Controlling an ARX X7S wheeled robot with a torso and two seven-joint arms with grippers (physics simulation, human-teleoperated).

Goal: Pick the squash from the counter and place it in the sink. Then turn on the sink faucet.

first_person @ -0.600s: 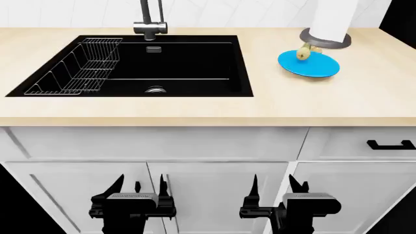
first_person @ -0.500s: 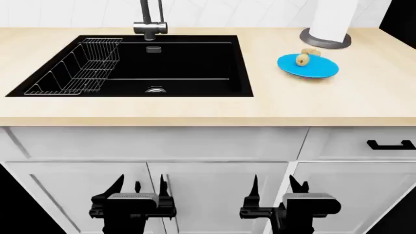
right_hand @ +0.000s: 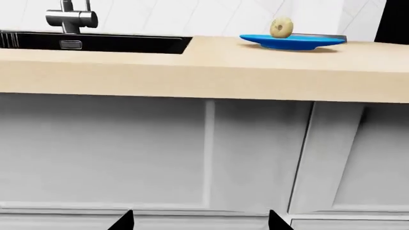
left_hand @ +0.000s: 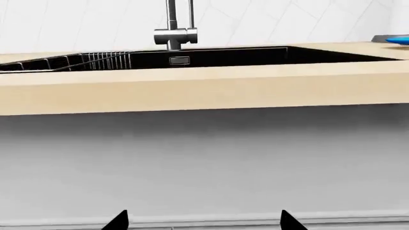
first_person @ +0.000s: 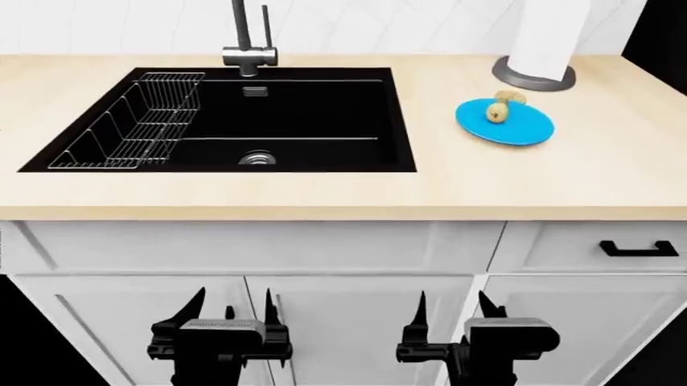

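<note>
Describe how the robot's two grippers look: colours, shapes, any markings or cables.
Both the left gripper and right gripper are matte black, each with two thin fingers tapering to sharp points. A grey rectangular block tops each wrist body. No markings, cables or sleeves are visible. The wrist views show only black fingertips.

- Ahead of me: flat white shaker-style cabinet doors under the worktop.
- One white drawer front carries a black bar handle.
- Pale white wall panelling behind; lighting even.
</note>
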